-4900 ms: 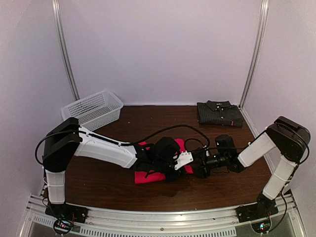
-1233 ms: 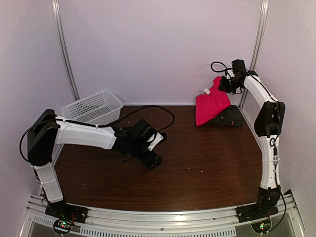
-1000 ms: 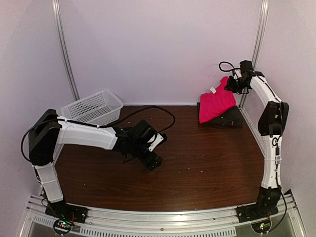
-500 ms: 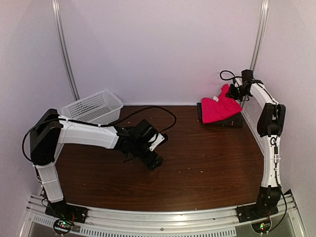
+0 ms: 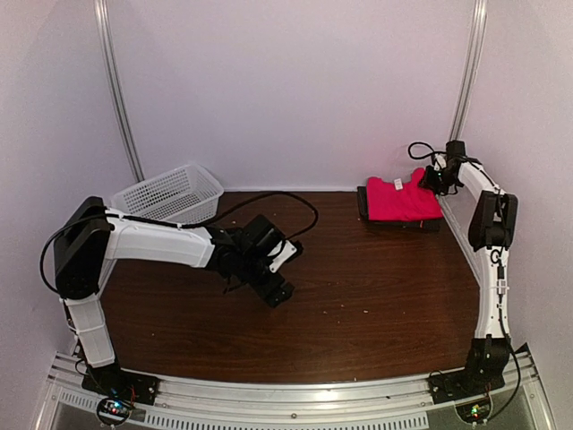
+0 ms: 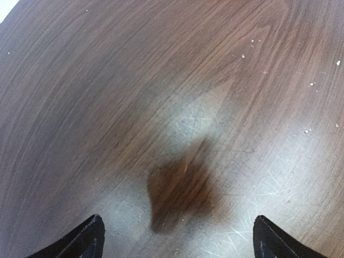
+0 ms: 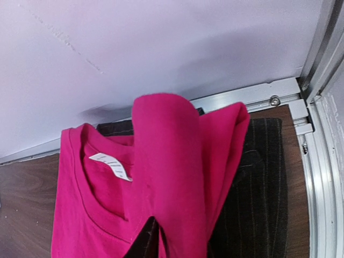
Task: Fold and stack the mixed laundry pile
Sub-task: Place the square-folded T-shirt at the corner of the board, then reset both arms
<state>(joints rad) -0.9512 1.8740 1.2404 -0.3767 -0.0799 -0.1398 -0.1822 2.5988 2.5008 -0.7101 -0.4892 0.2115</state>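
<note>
Fingers (image 6: 88,239) on the left gripper (image 5: 277,294) are spread wide, nothing between them. Its wrist view shows only bare brown table (image 6: 161,80) under the tips: a few pale specks, and a glare patch with a dark shadow in it. From overhead, that arm reaches low across the middle-left of the table, gripper close to the surface and well apart from the laundry.

Right gripper (image 5: 428,179) is up at the far right corner, near the metal frame post (image 5: 461,98), arm stretched tall. One dark finger (image 7: 146,244) shows at the bottom of its wrist view, against a raised roll of the red-pink T-shirt (image 7: 91,215). The other finger shows just right of the roll, so the cloth is between the fingers.

T-shirt lies on top of the dark pinstriped shirt (image 7: 258,183), both at the far right corner by the back wall. Neckline faces up, white label (image 7: 110,164) visible inside it. Right side of the T-shirt is humped into a fold next to the gripper. The rest lies flat. Pinstriped shirt sticks out from under on the right in the wrist view, and along the near edge from overhead. It sits flat, just beside the aluminium rail (image 7: 317,177) at the table edge.

White lattice basket (image 5: 170,193) is at the far left corner, well apart from both garments.
</note>
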